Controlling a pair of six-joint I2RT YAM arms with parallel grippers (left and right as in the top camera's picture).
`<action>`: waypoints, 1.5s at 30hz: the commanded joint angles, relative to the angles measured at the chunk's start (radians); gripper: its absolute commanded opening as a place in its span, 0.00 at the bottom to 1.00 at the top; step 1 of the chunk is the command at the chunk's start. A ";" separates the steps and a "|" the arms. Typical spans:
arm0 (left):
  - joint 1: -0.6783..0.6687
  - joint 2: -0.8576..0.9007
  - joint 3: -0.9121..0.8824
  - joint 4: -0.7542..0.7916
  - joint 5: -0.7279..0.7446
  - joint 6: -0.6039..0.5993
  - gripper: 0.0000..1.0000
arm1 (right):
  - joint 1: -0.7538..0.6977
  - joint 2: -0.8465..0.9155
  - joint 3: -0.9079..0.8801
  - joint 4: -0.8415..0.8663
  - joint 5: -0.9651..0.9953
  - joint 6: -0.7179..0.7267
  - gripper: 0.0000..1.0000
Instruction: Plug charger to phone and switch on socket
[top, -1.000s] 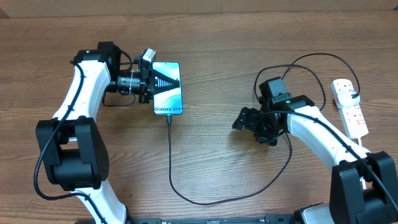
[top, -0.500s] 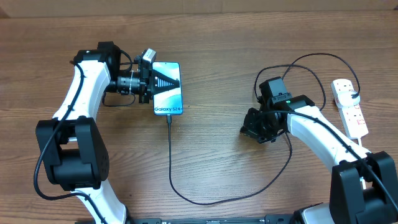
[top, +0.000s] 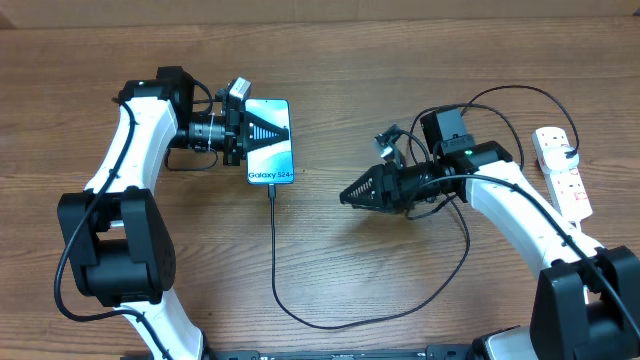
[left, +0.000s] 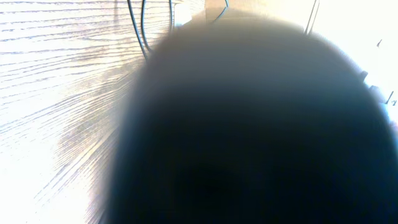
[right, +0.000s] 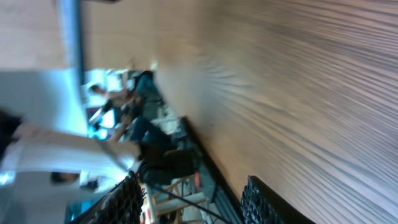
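The phone (top: 272, 158) is held up at centre left, its "Galaxy S24" end toward the front. My left gripper (top: 280, 130) lies shut across the screen, tips pointing right and the phone between them; its wrist view is mostly dark blur. The charger (top: 275, 260) runs from its connector (top: 272, 190), which sits at the phone's near edge, loops along the front and rises to the socket (top: 562, 172) at far right. My right gripper (top: 346, 196) hovers mid-table pointing left, right of the phone. It stands open (right: 196, 205) with nothing between its fingers (right: 127, 199).
The charger's loops (top: 500, 110) curl round my right arm near the socket. Bare wood (top: 400, 70) spreads behind and between the arms. The right wrist view looks past the table edge (right: 205, 162) to room clutter.
My right gripper has swung from pointing down near the table to pointing left, moving a little toward the phone; its jaws narrowed. Left arm and phone have not moved.
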 joint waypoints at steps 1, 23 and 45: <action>0.001 -0.042 0.010 0.000 0.065 0.013 0.04 | 0.035 -0.014 0.019 0.047 -0.140 -0.037 0.52; -0.063 -0.042 0.010 -0.018 0.118 0.013 0.04 | 0.246 -0.014 0.019 0.581 -0.076 0.490 0.41; -0.063 -0.042 0.010 0.072 0.254 0.013 0.04 | 0.273 -0.014 0.019 0.723 0.020 0.673 0.15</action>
